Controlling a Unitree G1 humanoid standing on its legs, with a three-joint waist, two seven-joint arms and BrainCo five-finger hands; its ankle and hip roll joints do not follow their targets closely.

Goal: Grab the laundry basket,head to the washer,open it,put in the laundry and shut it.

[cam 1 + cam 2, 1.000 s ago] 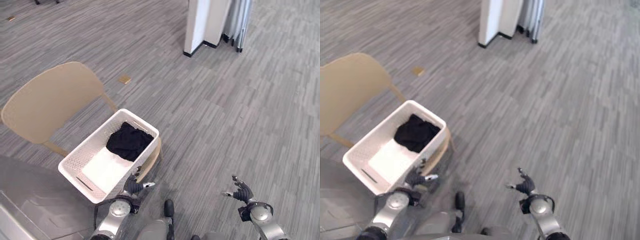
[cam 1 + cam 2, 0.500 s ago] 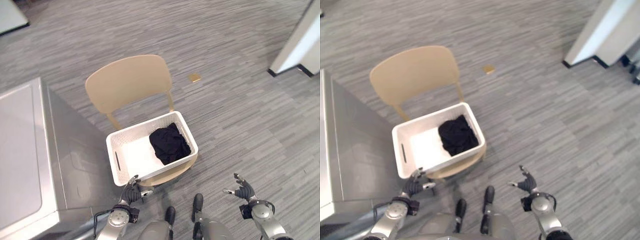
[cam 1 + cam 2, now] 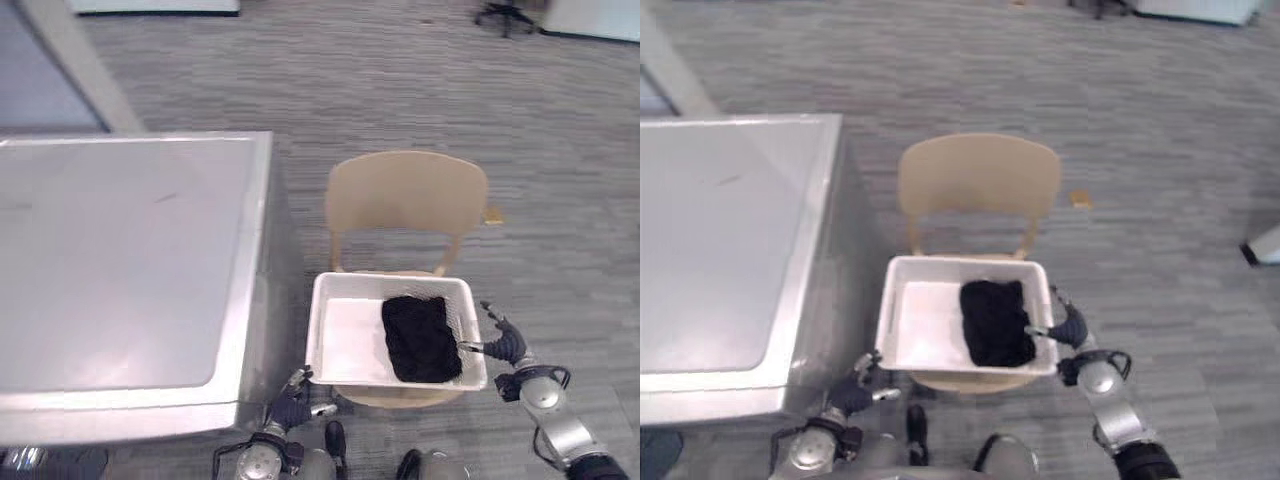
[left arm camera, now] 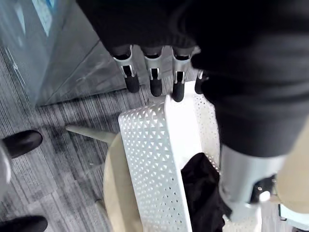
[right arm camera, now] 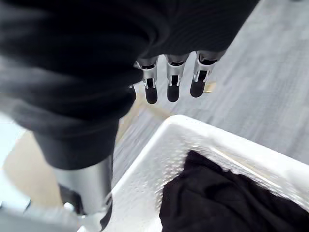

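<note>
Laundry basket (image 3: 345,345) sits on the chair (image 3: 408,195) seat beside the washer (image 3: 120,270), long axis running side to side between both hands. Right hand (image 3: 503,343), fingers spread, is just beside its right end; left hand (image 3: 293,405), relaxed, hangs below its near-left corner.

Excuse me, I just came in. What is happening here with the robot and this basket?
The robot stands before a white laundry basket that rests on a beige chair, beside a silver washer. A black garment lies inside the basket. The right hand is open at the basket's right side, and the left hand is open near its lower left corner. Neither hand grips the basket yet, and the washer is closed.
</note>
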